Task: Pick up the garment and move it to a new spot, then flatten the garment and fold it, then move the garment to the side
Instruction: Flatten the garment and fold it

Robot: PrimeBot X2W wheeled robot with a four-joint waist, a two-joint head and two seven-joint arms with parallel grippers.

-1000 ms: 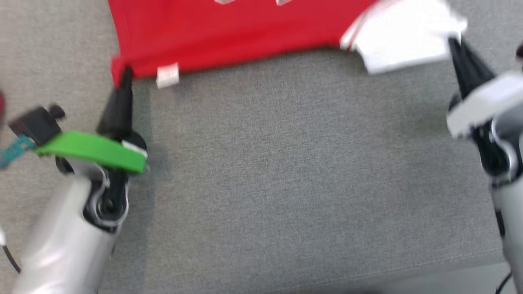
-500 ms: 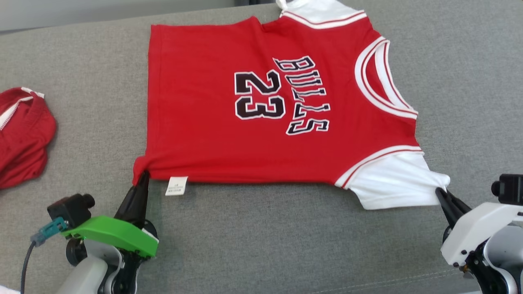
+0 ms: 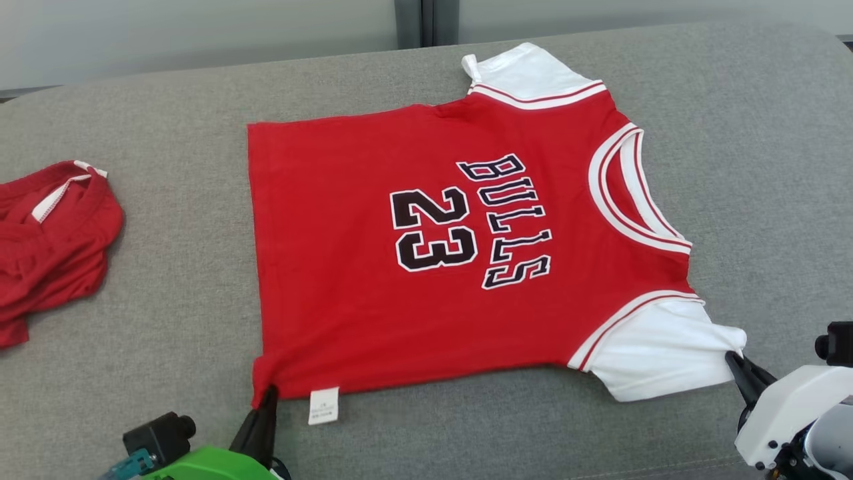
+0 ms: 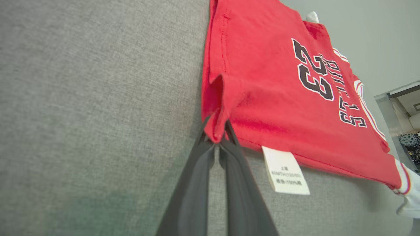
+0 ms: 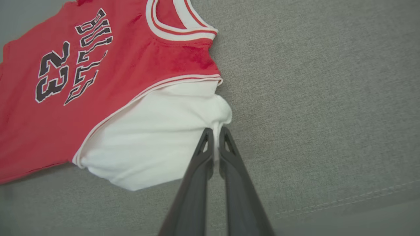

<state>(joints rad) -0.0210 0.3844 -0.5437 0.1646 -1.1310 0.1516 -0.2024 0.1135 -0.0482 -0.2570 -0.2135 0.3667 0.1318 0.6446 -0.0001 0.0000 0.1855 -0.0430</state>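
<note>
Left gripper: jaws clenched on the jersey at its near hem corner. Jersey lies face-up mid-couch, red with white sleeves, mostly flat, puckered at both pinch points. Right gripper: jaws clenched on the near sleeve. Judged: relocation done, flattening nearly done; folding and moving aside are outstanding.

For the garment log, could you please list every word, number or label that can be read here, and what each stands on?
"BULLS": black, white-edged letters on the chest of the red jersey.
"23": beside it, on the same chest.
On the white care tag at the jersey's hem: printed lines, too small to read surely.
On the crumpled red garment at the left: no text seen.
</note>
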